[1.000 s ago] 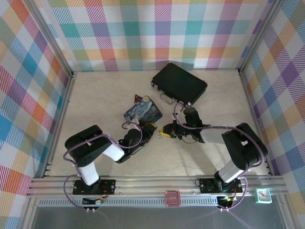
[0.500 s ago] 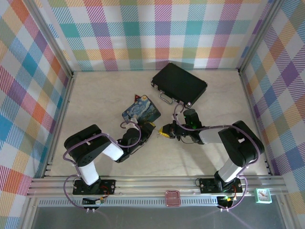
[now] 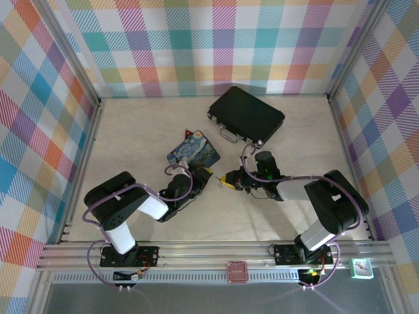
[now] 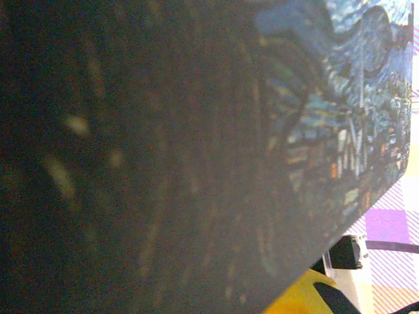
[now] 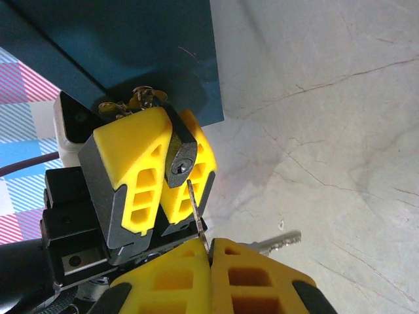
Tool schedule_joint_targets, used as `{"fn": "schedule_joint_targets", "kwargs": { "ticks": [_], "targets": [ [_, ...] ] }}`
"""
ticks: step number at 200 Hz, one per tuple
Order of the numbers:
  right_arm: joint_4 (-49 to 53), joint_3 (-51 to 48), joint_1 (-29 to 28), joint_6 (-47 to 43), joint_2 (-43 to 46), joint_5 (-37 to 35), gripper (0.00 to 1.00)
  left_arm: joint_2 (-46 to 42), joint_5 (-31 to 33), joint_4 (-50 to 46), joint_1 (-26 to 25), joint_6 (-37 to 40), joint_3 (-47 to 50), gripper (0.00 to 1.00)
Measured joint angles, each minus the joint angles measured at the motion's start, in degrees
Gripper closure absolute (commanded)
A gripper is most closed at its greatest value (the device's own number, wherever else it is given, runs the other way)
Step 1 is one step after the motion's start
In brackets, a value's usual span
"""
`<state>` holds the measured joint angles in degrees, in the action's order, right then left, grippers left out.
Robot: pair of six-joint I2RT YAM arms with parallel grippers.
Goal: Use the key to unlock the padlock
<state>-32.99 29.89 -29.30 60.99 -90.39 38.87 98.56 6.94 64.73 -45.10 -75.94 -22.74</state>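
The small dark padlock [image 5: 181,159] is clamped between the yellow fingers [image 5: 131,167] of my left gripper [image 3: 203,178], which is shut on it, keyhole facing the right wrist camera. My right gripper [image 5: 211,250] is shut on the thin silvery key [image 5: 196,208]. The key's blade points up at the padlock, its tip just below and right of the keyhole, not inside it. A second key [image 5: 280,240] sticks out sideways behind the right fingers. In the top view the right gripper [image 3: 228,181] meets the left one tip to tip in mid-table.
The painted blue tin [image 3: 194,149] lies just behind the left gripper and close in front of the left wrist camera [image 4: 340,98]. A black briefcase [image 3: 247,114] sits at the back. A red triangular piece [image 3: 190,133] peeks out behind the tin. Checked walls enclose the table.
Both arms have shifted only slightly, the left one a little to the left. The grippers stay tip to tip beside the tin, grips unchanged.
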Motion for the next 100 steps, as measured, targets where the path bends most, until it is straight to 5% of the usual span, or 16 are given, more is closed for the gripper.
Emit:
{"fn": "schedule_joint_targets", "kwargs": {
  "ticks": [100],
  "targets": [
    [-4.31,1.18,-2.29,0.76,-4.55,0.85,1.0,1.57,-0.81,1.4,0.24,0.31,-0.87,1.0]
  ]
}}
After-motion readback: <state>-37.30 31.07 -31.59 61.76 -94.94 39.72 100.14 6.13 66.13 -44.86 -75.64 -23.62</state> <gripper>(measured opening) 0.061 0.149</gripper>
